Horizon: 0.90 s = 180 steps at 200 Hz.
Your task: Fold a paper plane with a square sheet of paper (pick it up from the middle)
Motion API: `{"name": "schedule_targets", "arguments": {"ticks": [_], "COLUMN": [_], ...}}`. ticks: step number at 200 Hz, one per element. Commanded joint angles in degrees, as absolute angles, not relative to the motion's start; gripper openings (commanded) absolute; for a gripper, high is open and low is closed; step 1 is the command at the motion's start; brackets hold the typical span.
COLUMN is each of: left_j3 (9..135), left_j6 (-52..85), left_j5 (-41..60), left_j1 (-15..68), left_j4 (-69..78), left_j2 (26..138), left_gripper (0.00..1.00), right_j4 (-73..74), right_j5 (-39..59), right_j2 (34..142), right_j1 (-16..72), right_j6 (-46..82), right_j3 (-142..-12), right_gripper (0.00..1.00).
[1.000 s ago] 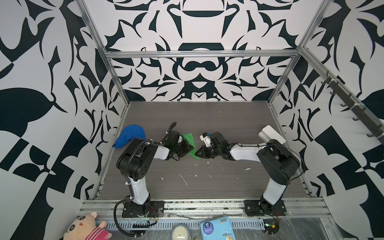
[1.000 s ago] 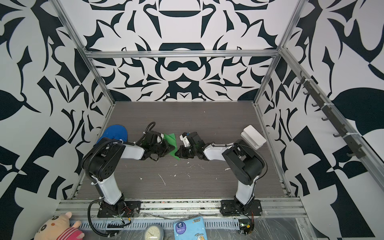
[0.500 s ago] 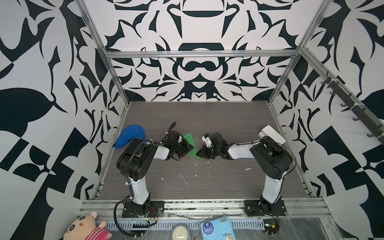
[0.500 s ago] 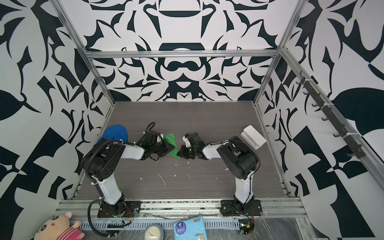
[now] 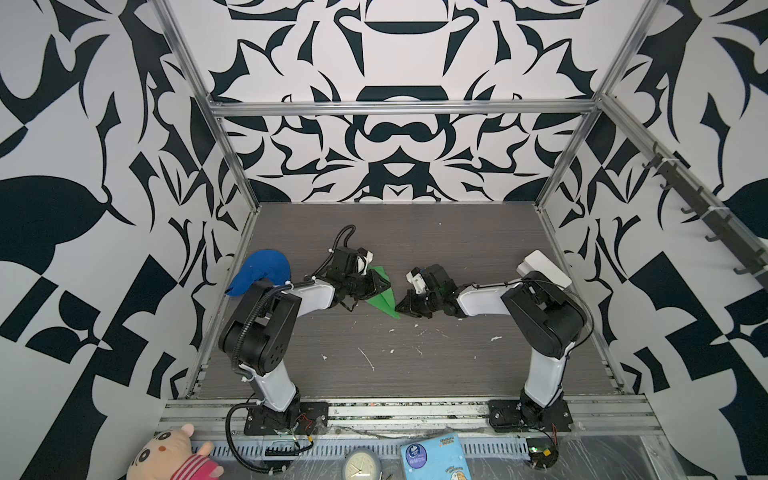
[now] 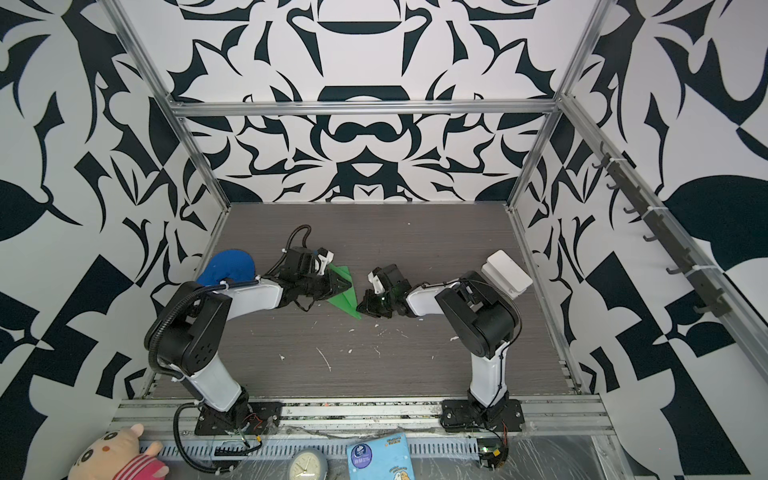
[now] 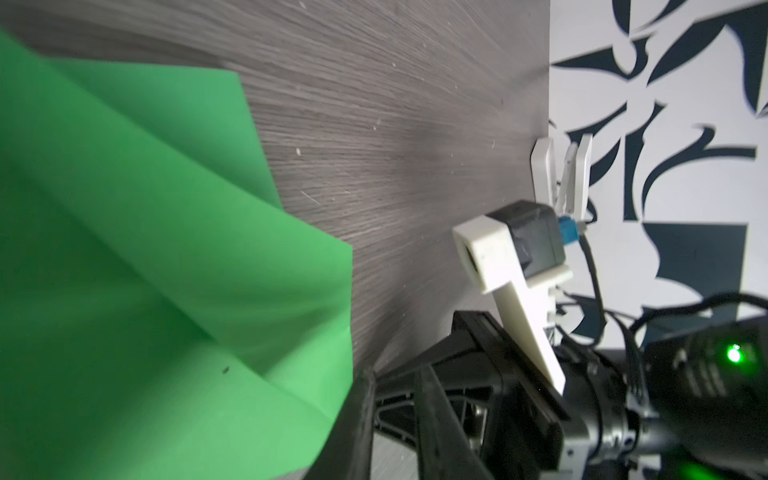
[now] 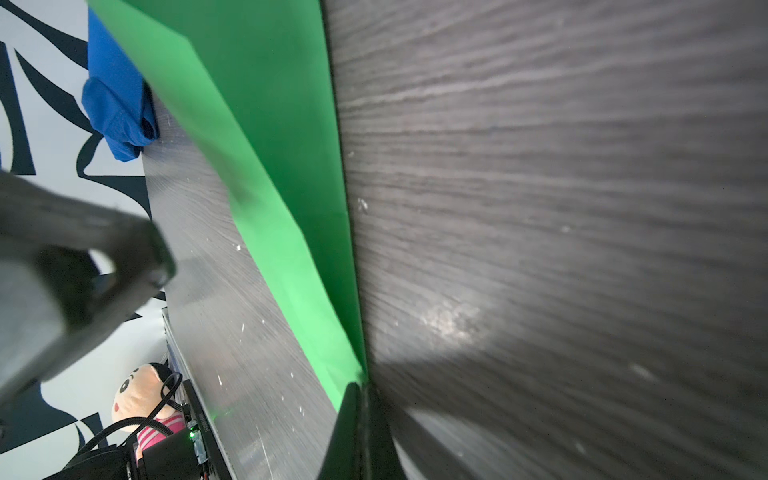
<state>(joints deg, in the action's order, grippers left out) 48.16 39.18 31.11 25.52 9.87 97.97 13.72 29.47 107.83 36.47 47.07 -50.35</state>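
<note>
- With the black right pincer (image 5: 401,306), jaws pressed together, meets the near tip of the bright green creased paper plane (image 5: 384,302), probably steadying it for a crease.
- With the black left pincer (image 5: 380,286), overlaps the plane's far side; its jaws are slightly open.
- Lies on the dark wood-grain tabletop (image 5: 415,241) between both pincers.

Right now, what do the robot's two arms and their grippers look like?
Both arms match: the left arm and right arm have white links between bulky black joint housings. The left gripper and right gripper are black and angular. A ribbed black hose runs along the left arm; a white camera bracket sits on the right wrist, near a green light.
</note>
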Motion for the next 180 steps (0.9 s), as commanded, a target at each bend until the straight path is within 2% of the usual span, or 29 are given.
{"name": "schedule_targets", "arguments": {"ticks": [1, 44, 106, 180], "left_j3": [48.3, 50.5, 52.0, 51.2], "left_j6": [31.4, 26.8, 27.2, 29.9], "left_j5": [33.3, 33.4, 31.0, 26.4], "left_j1": [25.8, 27.1, 27.5, 27.5], "left_j4": [3.0, -0.3, -0.1, 0.9], "left_j2": [97.3, 100.0, 104.6, 106.3], "left_gripper": [0.18, 0.14, 0.07, 0.06], "right_j4": [7.9, 7.8, 7.7, 7.5], "right_j5": [27.2, 27.1, 27.1, 27.3], "right_j2": [108.1, 108.2, 108.4, 106.6], "right_j1": [36.3, 36.3, 36.3, 36.5], "right_j6": [45.9, 45.9, 46.0, 44.7], "right_j3": [-50.8, -51.2, -51.4, -52.5], "right_gripper": [0.0, 0.0, 0.0, 0.0]}}
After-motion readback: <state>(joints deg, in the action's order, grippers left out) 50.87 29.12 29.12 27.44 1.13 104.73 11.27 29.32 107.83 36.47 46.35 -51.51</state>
